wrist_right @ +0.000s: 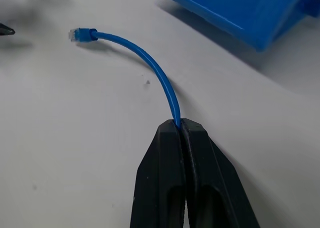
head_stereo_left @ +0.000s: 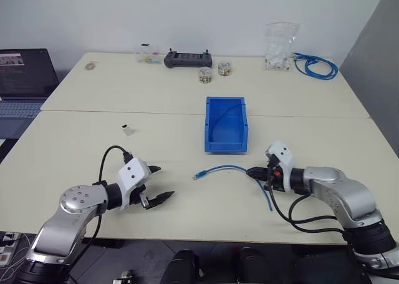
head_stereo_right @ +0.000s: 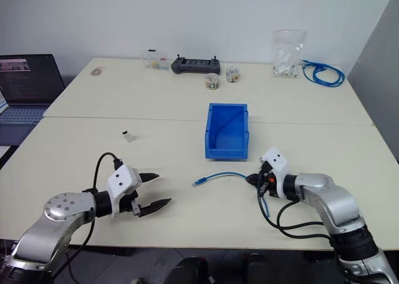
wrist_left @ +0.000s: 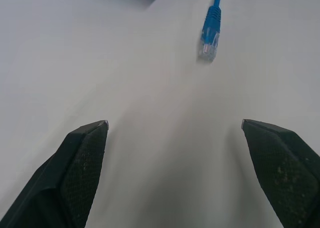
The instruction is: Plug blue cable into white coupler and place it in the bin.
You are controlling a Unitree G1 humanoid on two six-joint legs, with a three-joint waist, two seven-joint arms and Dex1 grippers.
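From the head camera's left eye, the right tool point(head_stereo_left: 252, 171) is seen closed tight on the blue cable point(head_stereo_left: 219, 169), pinched a little behind its free end. The plug point(head_stereo_left: 198, 176) is thereby left projecting toward the left tool point(head_stereo_left: 159, 184), presumably so that it can be offered to a socket. A short tail of cable hangs down past the right wrist. The left tool is spread wide with nothing in it, low over the counter point(head_stereo_left: 187, 97). The white coupler point(head_stereo_left: 127, 130) lies well apart from both tools, farther back on the left of the counter, untouched; it is judged that it must be fetched before any plugging. The bin point(head_stereo_left: 225, 125) stands between the tools and farther back, just behind the cable's arc, and a thin blue cable lies curved inside it.

From the right eye, the same layout is given. At the counter's far edge a clear bag point(head_stereo_right: 287, 50) holding small white parts is seen, a coiled bundle of blue cable point(head_stereo_right: 324, 73) beside it, and small lidded pots point(head_stereo_right: 222, 78) whose contents cannot be told.

In the left wrist view, the two fingers point(wrist_left: 80, 163) stand far apart, and the cable's clear plug lies on the counter ahead of them.

In the right wrist view, the cable emerges from between the pressed-together fingers point(wrist_right: 165, 178) and curves away to its plug, with a corner of the bin nearby.
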